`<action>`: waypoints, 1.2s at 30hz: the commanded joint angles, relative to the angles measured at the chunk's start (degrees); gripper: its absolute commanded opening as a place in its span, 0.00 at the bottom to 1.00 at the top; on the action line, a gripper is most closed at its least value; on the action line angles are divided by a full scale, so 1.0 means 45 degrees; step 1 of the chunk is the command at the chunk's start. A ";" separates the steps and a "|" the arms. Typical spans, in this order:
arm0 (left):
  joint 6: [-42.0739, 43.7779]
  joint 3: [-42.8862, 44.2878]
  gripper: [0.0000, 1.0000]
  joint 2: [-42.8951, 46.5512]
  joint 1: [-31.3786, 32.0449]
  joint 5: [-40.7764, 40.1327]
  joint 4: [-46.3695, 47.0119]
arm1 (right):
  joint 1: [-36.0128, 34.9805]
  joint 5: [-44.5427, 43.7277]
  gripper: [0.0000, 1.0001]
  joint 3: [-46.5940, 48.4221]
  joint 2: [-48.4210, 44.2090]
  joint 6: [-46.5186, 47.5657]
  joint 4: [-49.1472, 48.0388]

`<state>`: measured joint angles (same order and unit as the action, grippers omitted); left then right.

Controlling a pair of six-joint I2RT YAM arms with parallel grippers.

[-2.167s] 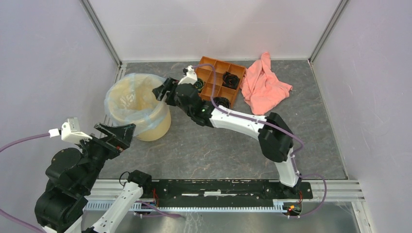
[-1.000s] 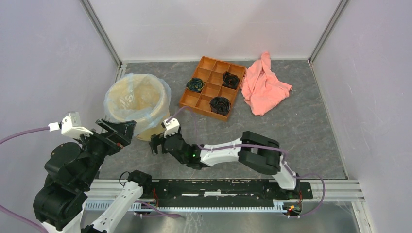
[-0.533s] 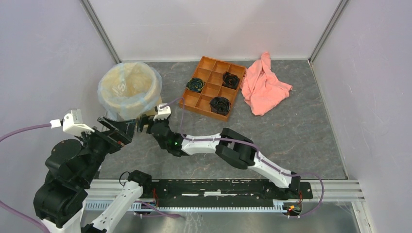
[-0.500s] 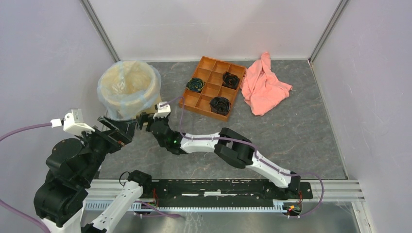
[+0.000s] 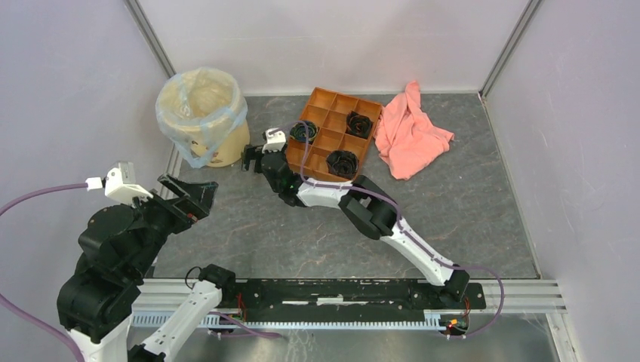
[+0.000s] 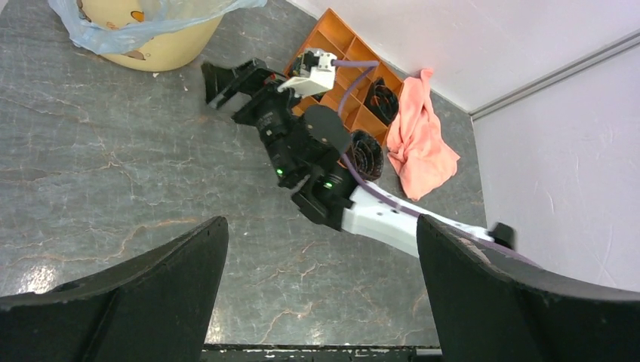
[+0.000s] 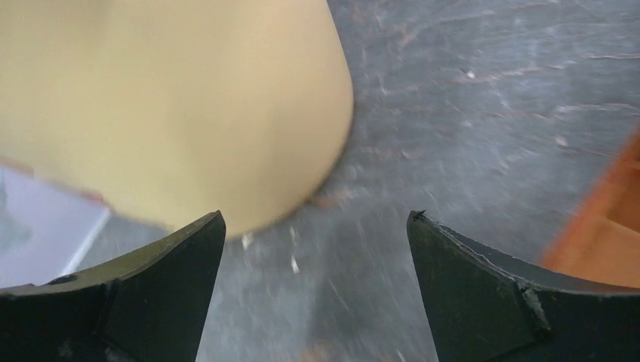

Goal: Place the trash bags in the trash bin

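The tan-yellow trash bin (image 5: 225, 145) stands in the far left corner. The pale blue-grey trash bag (image 5: 195, 149) lines it, its film draped over the rim and down the outside. My right gripper (image 5: 253, 157) is open and empty, low over the table just right of the bin. In the right wrist view the bin's wall (image 7: 173, 98) fills the upper left, beyond the open right gripper (image 7: 317, 219). My left gripper (image 5: 189, 197) is open and empty, raised at the near left. The left wrist view shows the bin (image 6: 166, 53), the bag (image 6: 98, 34) and the left gripper (image 6: 321, 226).
An orange compartment tray (image 5: 321, 98) with black rolled items stands right of the right gripper, also in the right wrist view (image 7: 604, 226). A pink cloth (image 5: 411, 128) lies at the back right. Walls and a metal rail close in the bin's corner.
The bin with its bag has slid further back toward the far left corner. The right gripper moved down and now sits at its right side. The left arm barely moved.
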<state>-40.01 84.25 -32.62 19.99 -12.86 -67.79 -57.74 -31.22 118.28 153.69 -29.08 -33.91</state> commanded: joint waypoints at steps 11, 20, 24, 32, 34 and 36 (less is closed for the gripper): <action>0.0882 0.0871 1.00 -0.0804 -0.0009 0.0868 0.1256 | -0.0509 0.1789 0.98 -1.0603 -1.5349 0.4571 0.6548; 0.1419 0.1757 1.00 -0.1692 0.0003 0.1168 0.2461 | -0.0490 0.0233 0.98 -1.1570 -2.1757 0.6202 1.2185; 0.1431 0.1725 1.00 -0.2001 -0.0008 0.1420 0.3036 | -0.0488 -0.0939 0.98 -1.0635 -2.3186 0.6361 1.3385; 0.1459 0.1841 1.00 -0.2521 -0.0009 0.1680 0.3502 | -0.0487 -0.1904 0.98 -1.0154 -2.4068 0.7167 1.3357; 0.1450 0.1859 1.00 -0.2575 -0.0009 0.1677 0.3502 | -0.0490 -0.2048 0.98 -1.0132 -2.3988 0.7165 1.3358; 0.1450 0.1856 1.00 -0.2575 0.0002 0.1599 0.3485 | -0.0487 -0.2153 0.98 -1.0233 -2.3961 0.7165 1.3255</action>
<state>-35.77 91.00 -43.77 19.99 -6.70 -55.00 -59.90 -38.48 71.48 44.71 1.56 25.36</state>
